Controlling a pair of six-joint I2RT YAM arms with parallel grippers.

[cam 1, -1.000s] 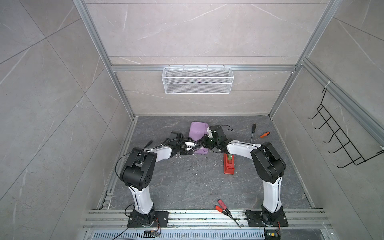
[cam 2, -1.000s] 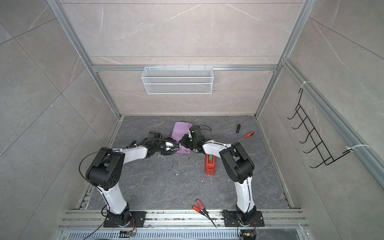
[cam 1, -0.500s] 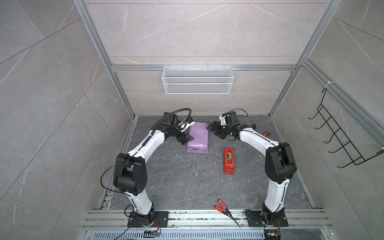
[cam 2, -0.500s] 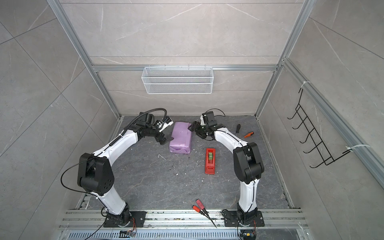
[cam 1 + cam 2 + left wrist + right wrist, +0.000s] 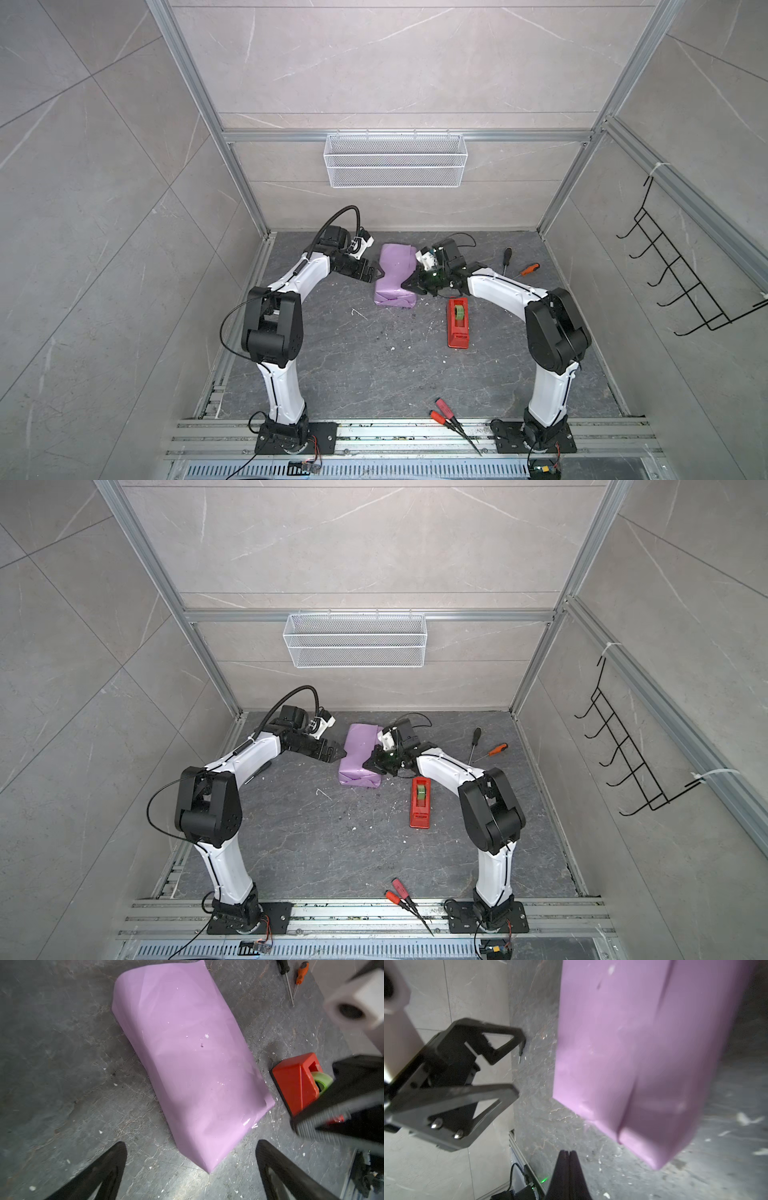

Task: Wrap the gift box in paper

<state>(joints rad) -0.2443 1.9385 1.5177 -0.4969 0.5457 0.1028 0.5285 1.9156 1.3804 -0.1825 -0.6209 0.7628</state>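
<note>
Between the hands: paper parcel (image 5: 392, 276), long axis front-to-back; left hand (image 5: 374, 275) spread wide, right hand (image 5: 409, 286) closed, empty.

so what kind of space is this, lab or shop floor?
Probably a purpose-built robot test cell: an aluminium-extrusion frame with tile-look panels, the left arm and right arm bolted to a front rail, and a wire basket hanging at the back.

Lilac paper (image 5: 633, 1064), folded into a long parcel with a seam down its face, lies on a speckled grey floor (image 5: 533, 1095). The right gripper (image 5: 568, 1152) has its black tips pressed together, near the parcel's end. The left gripper (image 5: 519, 1068) is spread wide beside the parcel, not touching it.
</note>
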